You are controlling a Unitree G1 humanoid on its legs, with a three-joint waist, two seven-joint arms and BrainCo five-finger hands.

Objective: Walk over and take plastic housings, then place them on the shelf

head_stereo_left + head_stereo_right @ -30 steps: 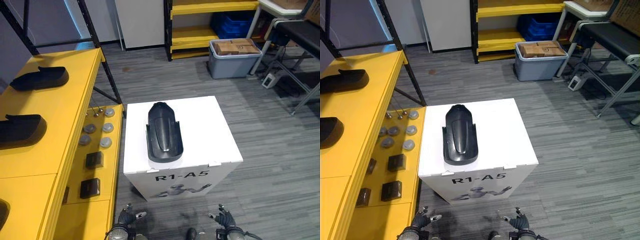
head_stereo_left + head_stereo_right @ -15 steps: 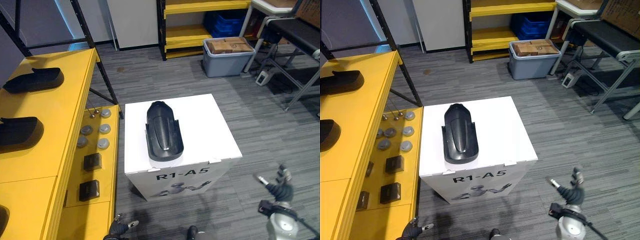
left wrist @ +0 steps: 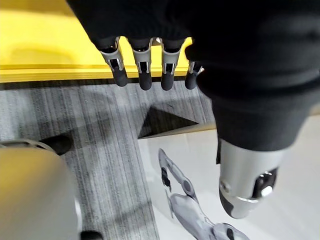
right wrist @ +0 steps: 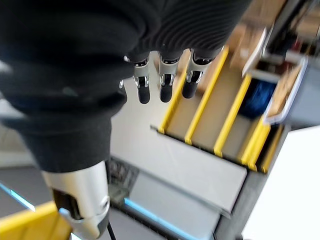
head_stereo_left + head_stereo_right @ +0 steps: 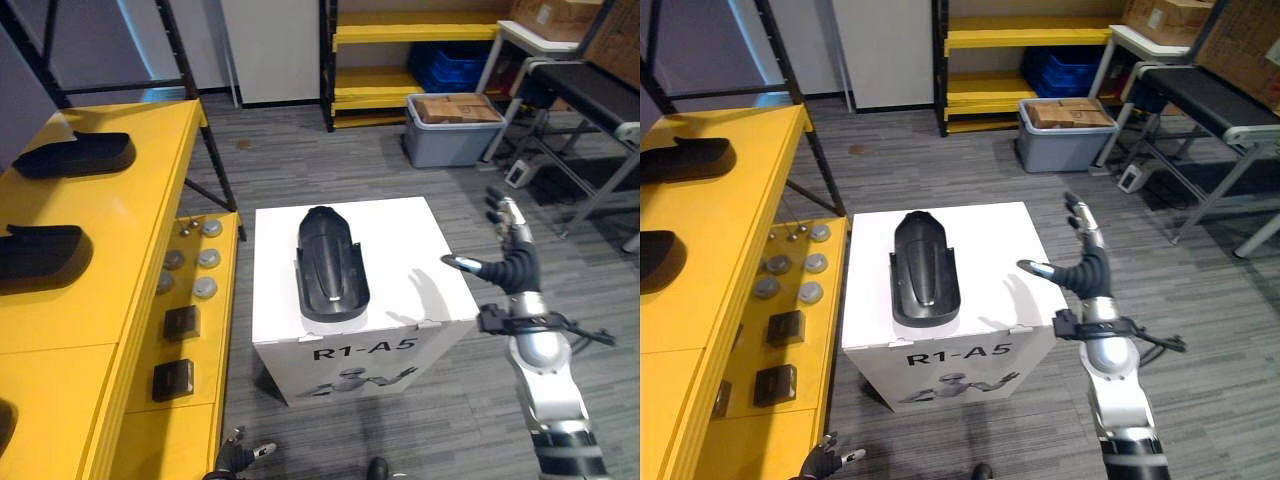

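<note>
Fingers of my right hand (image 5: 515,262) were spread wide and held nothing, up in the air beside the white box (image 5: 420,240). One black plastic housing (image 5: 332,262) lay on top of that box. The front of the box had black letters and a robot drawing. More housings (image 5: 75,155) lay on the yellow shelf (image 5: 150,200). My left hand (image 5: 232,460) hung low, loose and empty.

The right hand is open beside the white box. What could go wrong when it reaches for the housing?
The long housing lies near the front edge of the white box; a sideways push from the right hand might slide it off. The left hand hangs low; a one-handed grasp may slip.
</note>
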